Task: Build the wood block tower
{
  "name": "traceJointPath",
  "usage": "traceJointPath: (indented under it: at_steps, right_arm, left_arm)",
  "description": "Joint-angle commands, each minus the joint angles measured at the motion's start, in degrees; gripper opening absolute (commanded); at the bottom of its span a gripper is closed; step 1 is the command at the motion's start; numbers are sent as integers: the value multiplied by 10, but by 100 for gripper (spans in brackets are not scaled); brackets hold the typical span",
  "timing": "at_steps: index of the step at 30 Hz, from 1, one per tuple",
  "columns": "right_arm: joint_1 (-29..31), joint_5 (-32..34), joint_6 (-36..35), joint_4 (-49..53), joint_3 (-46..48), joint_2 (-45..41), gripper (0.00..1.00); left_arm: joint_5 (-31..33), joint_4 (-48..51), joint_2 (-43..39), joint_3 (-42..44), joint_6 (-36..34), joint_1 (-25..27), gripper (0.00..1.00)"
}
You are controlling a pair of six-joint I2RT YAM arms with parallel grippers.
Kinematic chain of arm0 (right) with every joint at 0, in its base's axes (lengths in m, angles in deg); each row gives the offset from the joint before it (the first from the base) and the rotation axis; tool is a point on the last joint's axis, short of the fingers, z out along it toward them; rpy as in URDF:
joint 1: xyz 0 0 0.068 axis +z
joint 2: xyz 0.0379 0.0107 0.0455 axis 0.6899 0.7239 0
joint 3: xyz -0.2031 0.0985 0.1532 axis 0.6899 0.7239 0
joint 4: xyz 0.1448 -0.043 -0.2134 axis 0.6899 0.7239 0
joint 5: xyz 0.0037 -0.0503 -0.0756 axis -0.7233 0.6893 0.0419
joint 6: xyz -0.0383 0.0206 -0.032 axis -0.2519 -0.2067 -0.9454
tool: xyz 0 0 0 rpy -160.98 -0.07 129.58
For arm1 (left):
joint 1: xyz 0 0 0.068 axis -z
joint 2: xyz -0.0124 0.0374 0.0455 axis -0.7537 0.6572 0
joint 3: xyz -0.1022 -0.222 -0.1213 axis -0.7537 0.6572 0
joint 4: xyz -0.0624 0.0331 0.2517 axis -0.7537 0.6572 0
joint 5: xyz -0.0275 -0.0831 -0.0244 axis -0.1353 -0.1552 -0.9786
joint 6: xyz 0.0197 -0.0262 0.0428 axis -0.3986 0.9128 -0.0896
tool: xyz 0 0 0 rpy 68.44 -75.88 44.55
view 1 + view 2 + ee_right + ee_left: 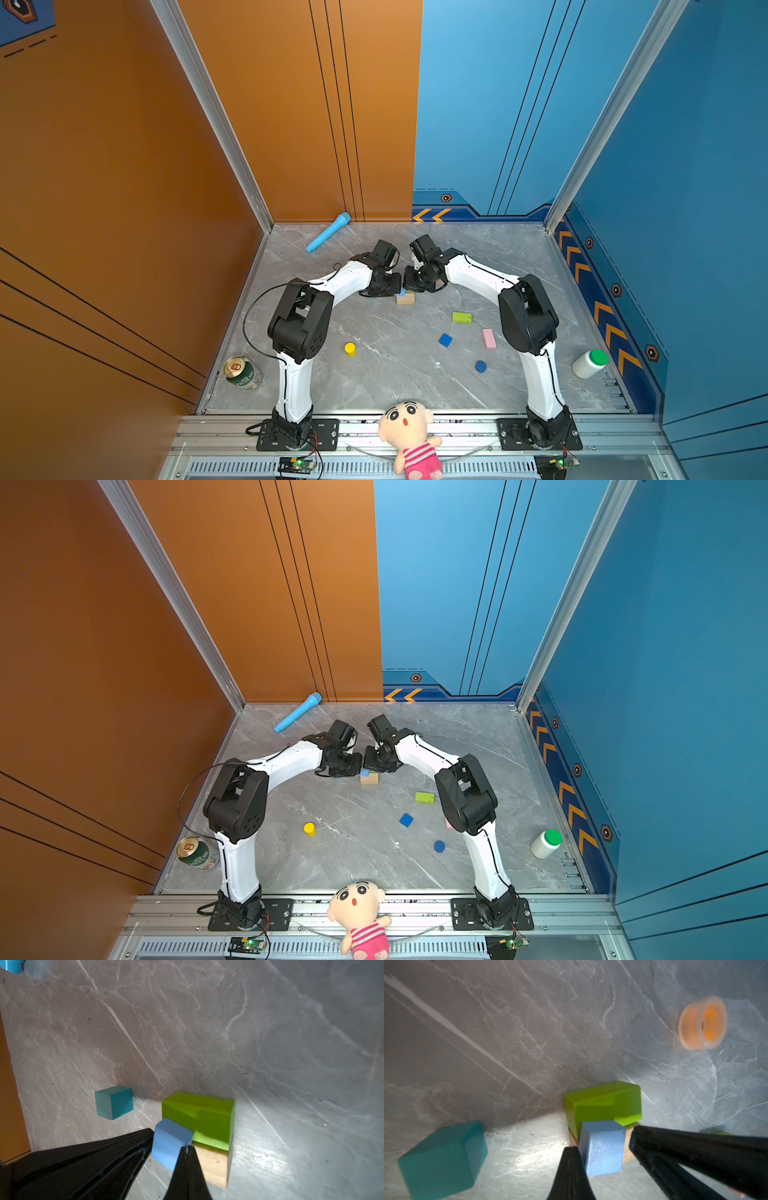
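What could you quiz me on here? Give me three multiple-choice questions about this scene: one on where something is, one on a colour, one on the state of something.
1. Where is the light blue cube?
A. Lying alone, touching nothing.
B. On the tan brick, next to the lime green block.
C. Lifted high in the air.

2. What colour is the cap of the white bottle?
A. Red.
B. Black.
C. Green.

3. How are the left pincer and the right pincer?
A. Both shut.
B. Both wide open.
C. One open, one shut.

Answers:
1 B: both wrist views show the cube resting on the tan brick beside the green block.
2 C: the cap is bright green in both top views.
3 A: each wrist view shows its own pincer's fingertips meeting.
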Motion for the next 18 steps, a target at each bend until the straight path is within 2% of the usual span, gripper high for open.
traceJointPath:
  at_steps: [1,18]
  right_arm:
    - [4,-4,6,0,-15,15,0]
    - [6,-4,9,-2,-17,18,0]
  left_arm:
    - [-9,14,9,-16,-7,5,0]
    - [-10,18,3,-12,-7,9,0]
